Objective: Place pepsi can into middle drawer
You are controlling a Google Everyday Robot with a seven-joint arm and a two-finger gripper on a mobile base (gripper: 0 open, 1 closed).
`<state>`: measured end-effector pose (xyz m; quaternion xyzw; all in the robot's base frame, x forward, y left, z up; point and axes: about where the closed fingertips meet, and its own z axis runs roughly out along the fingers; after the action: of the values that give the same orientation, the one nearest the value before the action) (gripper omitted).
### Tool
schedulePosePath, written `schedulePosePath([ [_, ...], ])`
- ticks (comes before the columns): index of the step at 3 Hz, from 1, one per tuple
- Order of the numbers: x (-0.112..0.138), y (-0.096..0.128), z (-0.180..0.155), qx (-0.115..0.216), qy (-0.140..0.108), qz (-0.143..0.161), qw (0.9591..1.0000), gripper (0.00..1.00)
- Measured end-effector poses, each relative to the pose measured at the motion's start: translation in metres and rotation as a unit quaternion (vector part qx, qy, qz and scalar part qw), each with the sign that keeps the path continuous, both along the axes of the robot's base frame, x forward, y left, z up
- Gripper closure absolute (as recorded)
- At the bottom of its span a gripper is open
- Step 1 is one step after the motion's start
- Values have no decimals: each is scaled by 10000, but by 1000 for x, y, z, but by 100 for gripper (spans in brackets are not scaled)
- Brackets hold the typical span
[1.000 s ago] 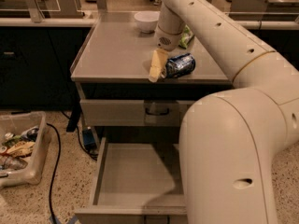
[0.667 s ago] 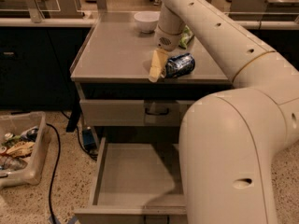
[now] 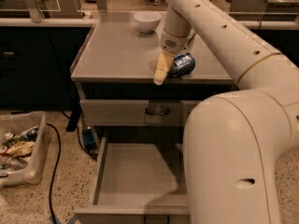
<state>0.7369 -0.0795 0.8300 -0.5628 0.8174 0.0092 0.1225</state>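
Note:
The pepsi can (image 3: 182, 64) lies on its side near the front edge of the grey cabinet top (image 3: 117, 50). My gripper (image 3: 172, 73) reaches down from the white arm (image 3: 219, 36) and is open at the can, with one yellow finger (image 3: 160, 69) against the can's left end. The other finger is hidden behind the can. The middle drawer (image 3: 135, 176) stands pulled out below, a shallow grey tray with nothing in it, directly under and in front of the can.
A white bowl (image 3: 147, 21) sits at the back of the cabinet top. The top drawer (image 3: 156, 112) with a black handle is closed. A plastic bin (image 3: 21, 148) of litter and a black cable (image 3: 55, 171) lie on the floor at left. My arm's large body (image 3: 233, 162) covers the right side.

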Motion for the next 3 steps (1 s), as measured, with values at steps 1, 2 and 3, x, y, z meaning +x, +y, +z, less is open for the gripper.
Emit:
schedulePosePath([
  [1,-2,-10,-9,46,139,5,9999,0],
  [2,-6,-18,-13,80,164,-132,9997,0],
  [3,-6,-18,-14,80,164,-131,9997,0],
])
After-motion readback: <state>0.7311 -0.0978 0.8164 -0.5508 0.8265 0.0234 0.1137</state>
